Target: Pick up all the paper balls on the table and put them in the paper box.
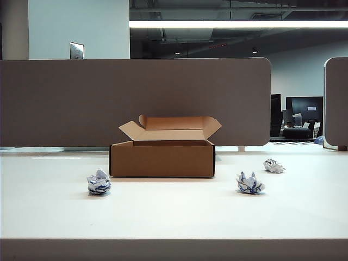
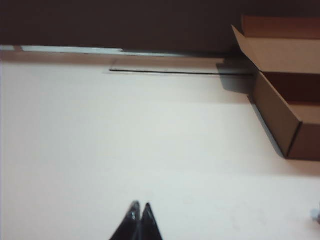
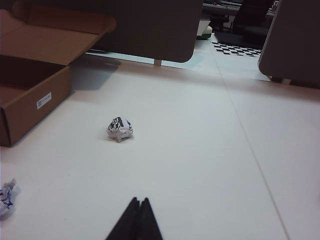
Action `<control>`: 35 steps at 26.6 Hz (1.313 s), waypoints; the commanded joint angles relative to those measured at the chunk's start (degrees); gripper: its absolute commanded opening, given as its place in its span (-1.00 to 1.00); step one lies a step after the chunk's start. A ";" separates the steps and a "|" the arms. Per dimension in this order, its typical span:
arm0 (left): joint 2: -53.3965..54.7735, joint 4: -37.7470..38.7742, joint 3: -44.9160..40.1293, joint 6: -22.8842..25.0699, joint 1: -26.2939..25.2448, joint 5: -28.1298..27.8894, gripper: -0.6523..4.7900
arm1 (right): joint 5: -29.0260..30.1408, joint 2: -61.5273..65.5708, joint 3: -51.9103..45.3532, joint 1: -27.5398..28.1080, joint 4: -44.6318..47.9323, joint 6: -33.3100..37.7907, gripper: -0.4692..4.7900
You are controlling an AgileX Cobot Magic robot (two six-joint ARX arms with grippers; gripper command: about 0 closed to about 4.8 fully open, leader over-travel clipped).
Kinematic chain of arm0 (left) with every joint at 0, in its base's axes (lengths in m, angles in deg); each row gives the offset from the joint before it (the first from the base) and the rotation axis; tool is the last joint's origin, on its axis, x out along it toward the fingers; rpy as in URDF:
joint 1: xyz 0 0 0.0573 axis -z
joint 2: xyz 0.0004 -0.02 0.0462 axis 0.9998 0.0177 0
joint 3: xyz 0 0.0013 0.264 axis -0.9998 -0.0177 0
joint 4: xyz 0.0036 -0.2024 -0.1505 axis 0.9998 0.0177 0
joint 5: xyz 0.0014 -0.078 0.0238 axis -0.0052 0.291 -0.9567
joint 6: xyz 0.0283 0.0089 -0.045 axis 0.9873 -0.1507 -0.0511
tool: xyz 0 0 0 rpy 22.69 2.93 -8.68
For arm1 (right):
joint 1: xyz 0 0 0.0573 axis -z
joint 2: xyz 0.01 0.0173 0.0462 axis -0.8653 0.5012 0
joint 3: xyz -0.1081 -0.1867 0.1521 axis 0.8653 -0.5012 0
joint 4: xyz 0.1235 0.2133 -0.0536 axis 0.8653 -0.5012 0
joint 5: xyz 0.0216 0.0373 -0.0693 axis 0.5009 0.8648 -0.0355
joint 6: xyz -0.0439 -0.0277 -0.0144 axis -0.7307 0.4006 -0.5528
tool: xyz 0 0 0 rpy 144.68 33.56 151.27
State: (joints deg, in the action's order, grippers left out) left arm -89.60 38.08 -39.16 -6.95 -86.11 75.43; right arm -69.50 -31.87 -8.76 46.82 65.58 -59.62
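The left gripper (image 2: 140,206) has its two dark fingers pressed together, tips touching, with nothing between them. It hangs over bare table (image 2: 125,140), with the box (image 2: 280,115) ahead and off to one side. The right gripper (image 3: 139,201) is likewise pressed together and empty. It points across the table toward the far right ball (image 3: 120,129), which lies well ahead of the tips. Neither arm shows in the exterior view, so both appear to be parked clear of the work area.

The box (image 1: 162,159) sits mid-table, lid hinged back and side flaps spread, leaving the top fully open for drops from either side. Its interior looks empty where visible.

Three balls lie on the table, none in the box:
- the left ball (image 1: 99,182), just beside the box's front left corner;
- the near right ball (image 1: 249,184), apart from the box's right side;
- the far right ball (image 1: 274,166), further back and right.

This spread suits a split of work: one ball for the left arm, two for the right. No pick has begun. Each gripper must spread its fingers before descending on a ball.
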 commanded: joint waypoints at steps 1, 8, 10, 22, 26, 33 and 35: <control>0.04 2.08 0.20 0.26 0.02 3.02 -0.78 | -0.22 0.02 -0.31 -0.02 1.09 -0.15 -0.83; 0.04 2.16 0.20 0.24 0.02 4.70 -0.78 | 0.20 0.04 -0.31 -0.02 0.66 -0.13 -0.83; 0.04 2.14 0.20 0.22 0.02 4.70 -0.78 | 0.17 0.02 -0.31 -0.02 0.66 -0.13 -0.83; 0.31 5.25 13.68 -4.15 0.07 10.93 -0.78 | -2.51 0.68 9.16 -0.02 0.87 8.92 -0.83; 3.30 6.27 21.29 -5.29 0.07 11.37 -0.78 | -2.89 4.68 18.14 -0.02 -2.34 8.96 -0.83; 18.67 6.88 33.35 -1.88 0.07 17.46 -0.78 | -2.16 18.69 34.88 -0.02 -6.23 4.37 -0.83; 23.71 6.91 36.00 -1.90 0.09 19.65 -0.78 | -2.01 22.95 38.23 0.00 -6.34 3.76 -0.83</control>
State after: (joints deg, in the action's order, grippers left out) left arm -68.14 45.14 -4.56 -9.42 -86.11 92.79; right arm -71.82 -10.58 27.92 46.82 59.16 -54.87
